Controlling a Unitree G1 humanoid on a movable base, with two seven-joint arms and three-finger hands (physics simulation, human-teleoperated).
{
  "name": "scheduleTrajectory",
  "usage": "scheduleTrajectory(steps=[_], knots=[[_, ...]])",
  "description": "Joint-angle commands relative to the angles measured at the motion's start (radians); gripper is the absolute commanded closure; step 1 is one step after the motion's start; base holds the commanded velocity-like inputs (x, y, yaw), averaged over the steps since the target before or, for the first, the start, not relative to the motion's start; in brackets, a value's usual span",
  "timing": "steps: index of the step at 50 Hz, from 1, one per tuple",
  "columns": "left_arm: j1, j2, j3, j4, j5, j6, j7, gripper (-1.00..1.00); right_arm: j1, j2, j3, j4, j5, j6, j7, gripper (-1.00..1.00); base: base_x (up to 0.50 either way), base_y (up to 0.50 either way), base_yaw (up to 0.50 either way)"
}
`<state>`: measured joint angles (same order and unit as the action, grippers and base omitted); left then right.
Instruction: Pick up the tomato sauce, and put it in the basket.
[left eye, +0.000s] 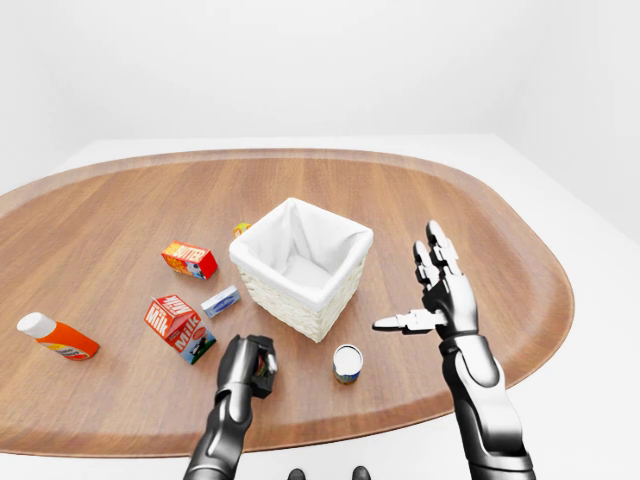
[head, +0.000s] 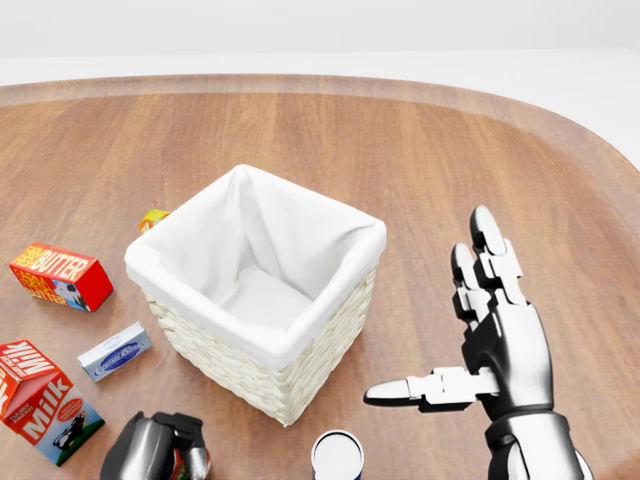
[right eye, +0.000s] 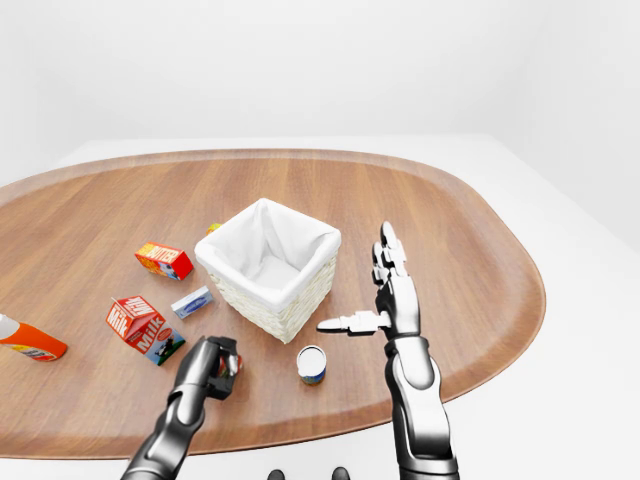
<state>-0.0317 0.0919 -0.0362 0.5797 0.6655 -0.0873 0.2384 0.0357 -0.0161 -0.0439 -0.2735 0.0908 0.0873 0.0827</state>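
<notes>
My left hand (left eye: 254, 366) is shut on a small red-labelled can, the tomato sauce (left eye: 264, 364). It holds the can low over the wooden table, below and to the left of the basket; my fingers hide most of the can. The white-lined wicker basket (left eye: 292, 306) stands in the middle of the table and looks empty inside. My right hand (left eye: 428, 295) is open and empty, fingers spread and thumb pointing left, to the right of the basket.
A blue-and-white can (left eye: 347, 362) stands between my hands, below the basket. To the left are a butter box (left eye: 189, 259), a milk carton (left eye: 178, 322), a small blue-white box (left eye: 220, 301) and an orange bottle (left eye: 58, 338). The table edge (left eye: 400, 420) is close below.
</notes>
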Motion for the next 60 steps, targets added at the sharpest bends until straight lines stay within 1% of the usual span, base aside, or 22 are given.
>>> scheduleTrajectory(steps=[1, 3, 4, 5, 6, 9, 10, 13, 14, 16, 18, 20, 21, 22, 25, 26, 28, 41, 44, 51, 59, 60], knots=[[0.038, -0.008, 0.006, -0.112, -0.031, 0.000, -0.042, 1.00, 0.001, 0.000, 0.000, -0.009, 0.001, 0.000, -0.002, -1.00, 0.00, 0.00, 0.00], [0.054, -0.011, 0.007, -0.164, -0.034, 0.000, -0.062, 1.00, 0.002, 0.000, 0.001, -0.014, 0.001, 0.000, -0.002, -1.00, 0.00, 0.00, 0.00], [0.079, -0.018, 0.007, -0.254, -0.035, 0.000, -0.099, 1.00, 0.000, 0.000, 0.000, -0.011, 0.001, 0.000, -0.002, -1.00, 0.00, 0.00, 0.00], [0.087, -0.020, 0.008, -0.282, -0.036, 0.009, -0.110, 1.00, 0.000, 0.000, 0.000, -0.011, 0.001, 0.000, -0.002, -1.00, 0.00, 0.00, 0.00], [0.099, -0.022, 0.008, -0.321, -0.036, 0.025, -0.125, 1.00, 0.000, 0.000, -0.001, -0.008, 0.001, 0.000, -0.001, -1.00, 0.00, 0.00, 0.00], [0.113, -0.026, 0.008, -0.379, -0.042, 0.047, -0.148, 1.00, 0.000, 0.000, -0.001, -0.003, 0.002, 0.000, -0.001, -1.00, 0.00, 0.00, 0.00], [0.121, -0.028, 0.010, -0.413, -0.045, 0.061, -0.162, 1.00, 0.000, 0.000, -0.001, -0.001, 0.001, 0.000, 0.000, -1.00, 0.00, 0.00, 0.00], [0.132, -0.030, 0.011, -0.455, -0.047, 0.079, -0.176, 1.00, 0.001, 0.000, -0.001, -0.006, 0.001, 0.000, -0.001, -1.00, 0.00, 0.00, 0.00], [0.132, -0.027, 0.012, -0.437, -0.052, 0.061, -0.166, 1.00, 0.000, 0.000, -0.001, -0.003, 0.001, 0.000, -0.001, -1.00, 0.00, 0.00, 0.00], [0.132, -0.027, 0.014, -0.439, -0.053, 0.059, -0.166, 1.00, -0.002, 0.000, -0.002, 0.001, 0.002, 0.000, -0.001, -1.00, 0.00, 0.00, 0.00], [0.137, -0.028, 0.016, -0.459, -0.056, 0.066, -0.172, 1.00, 0.000, 0.000, -0.001, -0.005, 0.002, 0.000, -0.001, -1.00, 0.00, 0.00, 0.00], [0.144, -0.031, 0.016, -0.494, -0.055, 0.086, -0.188, 1.00, 0.000, 0.000, -0.001, -0.005, 0.001, 0.000, -0.001, -1.00, 0.00, 0.00, 0.00], [0.149, -0.034, 0.016, -0.523, -0.053, 0.103, -0.200, 1.00, 0.001, -0.001, -0.001, -0.016, 0.003, 0.000, -0.002, -1.00, 0.00, 0.00, 0.00], [0.152, -0.035, 0.017, -0.538, -0.056, 0.110, -0.206, 1.00, 0.000, -0.001, -0.002, -0.013, 0.003, 0.000, -0.002, -1.00, 0.00, 0.00, 0.00], [0.156, -0.035, 0.017, -0.558, -0.058, 0.117, -0.212, 1.00, 0.000, -0.001, -0.003, -0.007, 0.003, 0.000, -0.001, -1.00, 0.00, 0.00, 0.00], [0.158, -0.033, 0.019, -0.549, -0.061, 0.106, -0.206, 1.00, -0.001, -0.001, -0.003, -0.007, 0.002, 0.000, -0.001, -1.00, 0.00, 0.00, 0.00], [0.162, -0.034, 0.019, -0.559, -0.063, 0.105, -0.208, 1.00, -0.001, -0.001, -0.003, -0.008, 0.002, 0.000, -0.001, -1.00, 0.00, 0.00, 0.00], [0.169, -0.036, 0.025, -0.615, -0.070, 0.129, -0.234, 1.00, -0.004, -0.001, -0.003, 0.001, 0.000, 0.000, -0.001, -1.00, 0.00, 0.00, 0.00], [0.173, -0.037, 0.026, -0.634, -0.070, 0.138, -0.242, 1.00, -0.003, -0.002, -0.004, 0.004, 0.001, 0.000, 0.000, -1.00, 0.00, 0.00, 0.00], [0.183, -0.041, 0.031, -0.709, -0.074, 0.175, -0.274, 1.00, -0.005, -0.002, -0.005, 0.002, 0.000, 0.000, 0.000, -1.00, 0.00, 0.00, 0.00], [0.186, -0.042, 0.033, -0.737, -0.076, 0.175, -0.286, 1.00, -0.006, -0.001, -0.004, 0.012, 0.000, 0.000, 0.000, -1.00, 0.00, 0.00, 0.00], [0.185, -0.045, 0.033, -0.765, -0.073, 0.175, -0.300, 1.00, -0.006, -0.001, -0.004, 0.008, 0.001, 0.000, -0.001, -1.00, 0.00, 0.00, 0.00]])
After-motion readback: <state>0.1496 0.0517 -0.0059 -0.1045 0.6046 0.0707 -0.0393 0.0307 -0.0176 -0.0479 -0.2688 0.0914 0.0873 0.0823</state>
